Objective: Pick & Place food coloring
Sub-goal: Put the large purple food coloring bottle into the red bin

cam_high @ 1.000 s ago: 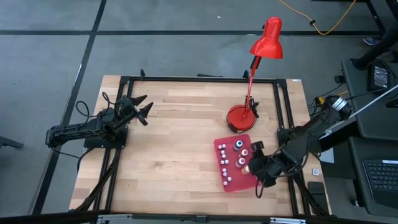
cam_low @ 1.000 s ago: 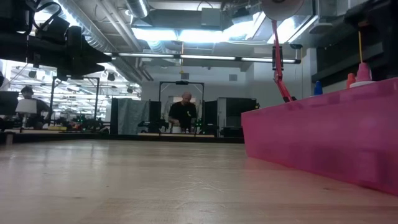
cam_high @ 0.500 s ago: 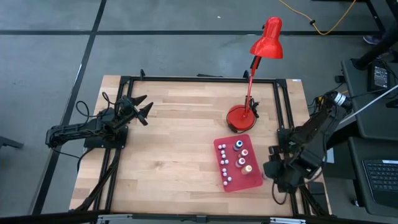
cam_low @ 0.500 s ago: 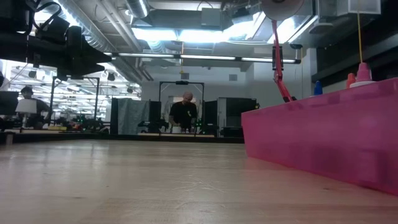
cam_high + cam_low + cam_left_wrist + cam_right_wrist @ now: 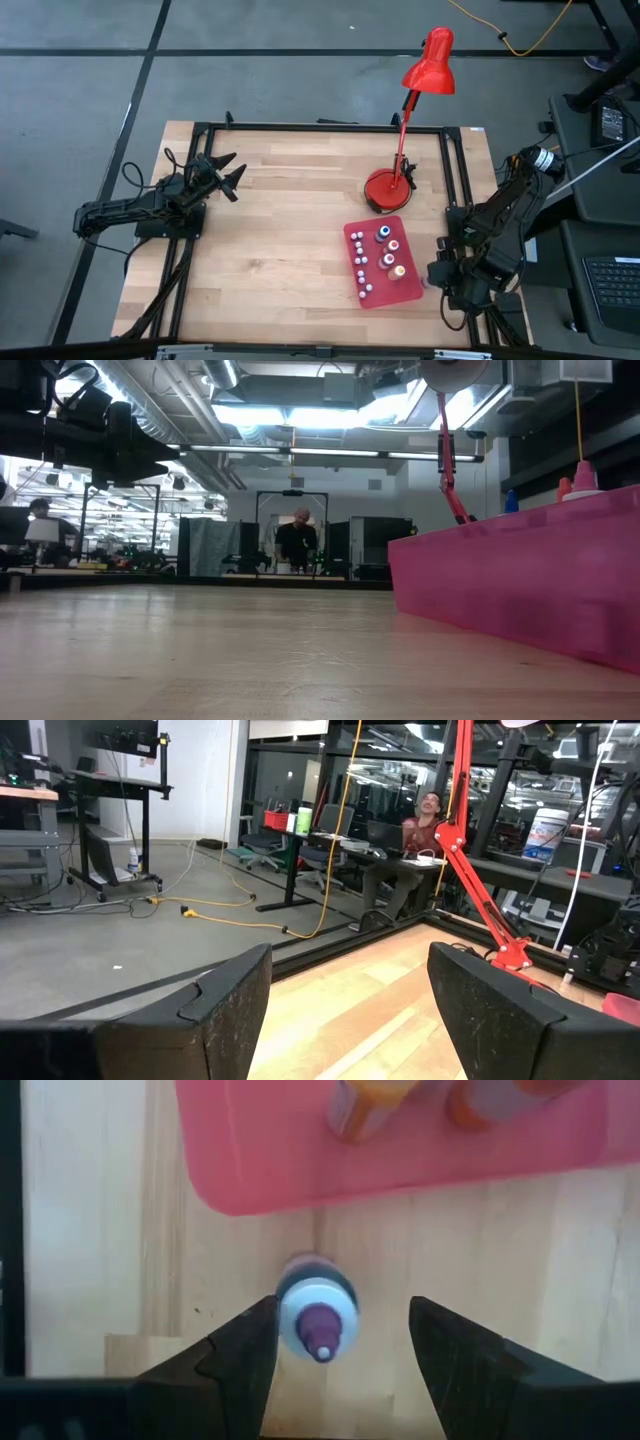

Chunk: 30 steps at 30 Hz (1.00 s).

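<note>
Bottles of food coloring (image 5: 384, 258) stand in the red tray (image 5: 410, 293) at lower right, one purple-tipped bottle (image 5: 317, 1309) on the counter (image 5: 290, 230) between the right gripper's (image 5: 335, 1355) spread fingers, its body mostly hidden.

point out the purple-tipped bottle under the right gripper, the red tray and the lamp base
purple-tipped bottle (image 5: 318, 1312), right wrist view, on its pale cap
red tray (image 5: 372, 292), high view, on a bare patch by its near edge
lamp base (image 5: 380, 194), high view, on the round disc

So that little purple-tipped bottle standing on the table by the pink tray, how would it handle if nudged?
The bottle stands upright on a narrow round base, so it probably tips easily. Its round body would likely roll. It looks light; the right gripper has its fingers open on either side of it.
</note>
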### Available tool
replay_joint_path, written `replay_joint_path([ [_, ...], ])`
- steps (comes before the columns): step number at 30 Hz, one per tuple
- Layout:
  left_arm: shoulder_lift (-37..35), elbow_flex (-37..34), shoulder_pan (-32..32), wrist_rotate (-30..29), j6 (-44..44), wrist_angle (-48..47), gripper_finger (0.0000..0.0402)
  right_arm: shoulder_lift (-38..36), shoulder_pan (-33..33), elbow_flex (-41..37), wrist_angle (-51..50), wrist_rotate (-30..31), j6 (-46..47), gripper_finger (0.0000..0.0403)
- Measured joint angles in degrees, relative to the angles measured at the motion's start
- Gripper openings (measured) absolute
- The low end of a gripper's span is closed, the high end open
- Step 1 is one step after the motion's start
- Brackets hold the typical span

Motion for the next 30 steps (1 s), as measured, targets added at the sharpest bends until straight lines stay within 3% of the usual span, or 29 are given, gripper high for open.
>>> replay_joint_path([
  [14, 0.0, 0.0, 0.0, 0.0, 0.0, 0.0, 0.0265, 0.0, 0.4, -4.3, 5.9, -1.0, 0.3, 0.0223],
  [17, 0.0, 0.0, 0.0, 0.0, 0.0, 0.0, 0.0265, 0.0, 0.4, -4.3, 5.9, -1.0, 0.2, 0.0202],
  [22, 0.0, 0.0, 0.0, 0.0, 0.0, 0.0, 0.0265, 0.0, 0.4, -4.3, 5.9, -1.0, 0.2, 0.0122],
  [30, 0.0, 0.0, 0.0, 0.0, 0.0, 0.0, 0.0265, 0.0, 0.0, 1.1, -1.0, -2.7, -1.5, 0.0119],
])
